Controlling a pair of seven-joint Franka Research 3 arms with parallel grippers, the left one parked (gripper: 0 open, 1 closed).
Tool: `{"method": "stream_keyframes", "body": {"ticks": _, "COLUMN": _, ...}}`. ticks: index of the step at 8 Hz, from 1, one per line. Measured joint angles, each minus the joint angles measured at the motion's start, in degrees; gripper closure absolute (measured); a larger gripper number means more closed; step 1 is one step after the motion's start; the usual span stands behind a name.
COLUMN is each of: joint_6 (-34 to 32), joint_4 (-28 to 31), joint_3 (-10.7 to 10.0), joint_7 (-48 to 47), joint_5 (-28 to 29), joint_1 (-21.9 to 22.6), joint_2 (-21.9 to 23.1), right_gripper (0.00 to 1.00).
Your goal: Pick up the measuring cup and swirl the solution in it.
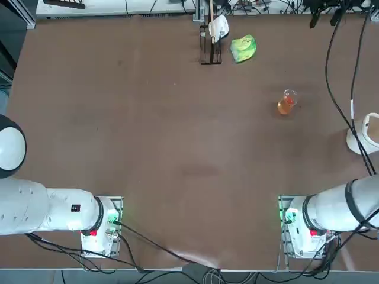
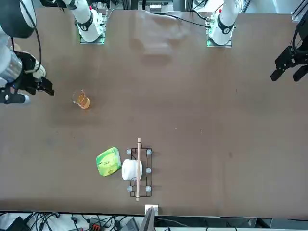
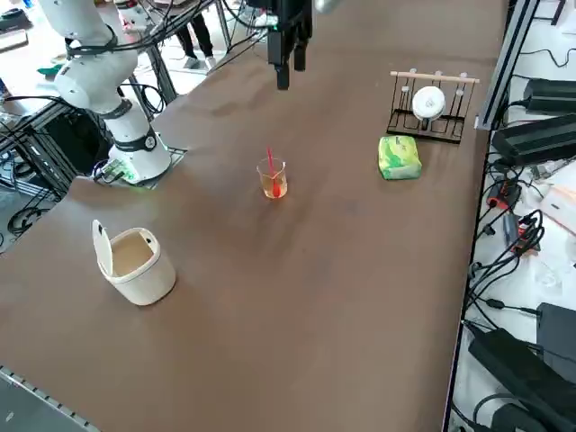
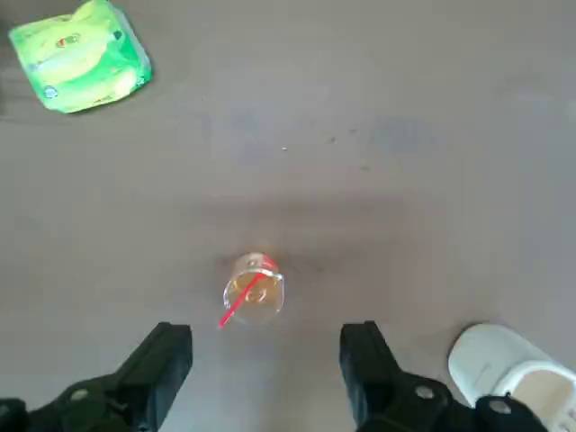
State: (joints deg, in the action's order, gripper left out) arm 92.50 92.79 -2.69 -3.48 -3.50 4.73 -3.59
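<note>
The measuring cup [image 1: 286,103] is a small clear glass vessel standing upright on the brown table, right of centre. Orange solution [image 3: 274,187] fills its lower part, and a thin red stick leans in it. My right gripper [image 4: 264,346] hangs well above the table, apart from the cup [image 4: 255,288], which shows just ahead of the gap between the fingers. Its fingers [image 4: 162,353] are spread wide with nothing between them. From the side, the gripper [image 3: 288,72] appears high over the cup. From the front, it [image 2: 32,91] shows at the table's edge beside the cup [image 2: 82,100].
A green lump [image 1: 243,48] lies at the far side, next to a black wire rack [image 1: 210,41] with a white cup and a wooden rod. A white lidded container [image 1: 366,133] stands at the table's right edge. Black cables [image 1: 331,71] hang over that side.
</note>
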Motion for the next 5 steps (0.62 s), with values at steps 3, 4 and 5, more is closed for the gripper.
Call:
{"method": "stream_keyframes", "body": {"ticks": 3, "joint_6": -7.1, "joint_4": -3.0, "joint_3": -1.5, "joint_7": 2.3, "joint_5": 1.5, "joint_1": -0.9, "joint_2": 2.7, "right_gripper": 0.00}}
{"method": "stream_keyframes", "body": {"ticks": 4, "joint_6": -8.6, "joint_4": -3.0, "joint_3": -2.1, "joint_7": 2.7, "joint_5": 2.0, "joint_1": -0.9, "joint_2": 4.4, "right_gripper": 0.00}}
{"method": "stream_keyframes", "body": {"ticks": 5, "joint_6": -9.7, "joint_4": -2.9, "joint_3": -2.1, "joint_7": 2.7, "joint_5": 2.4, "joint_1": -0.8, "joint_2": 5.5, "right_gripper": 0.00}}
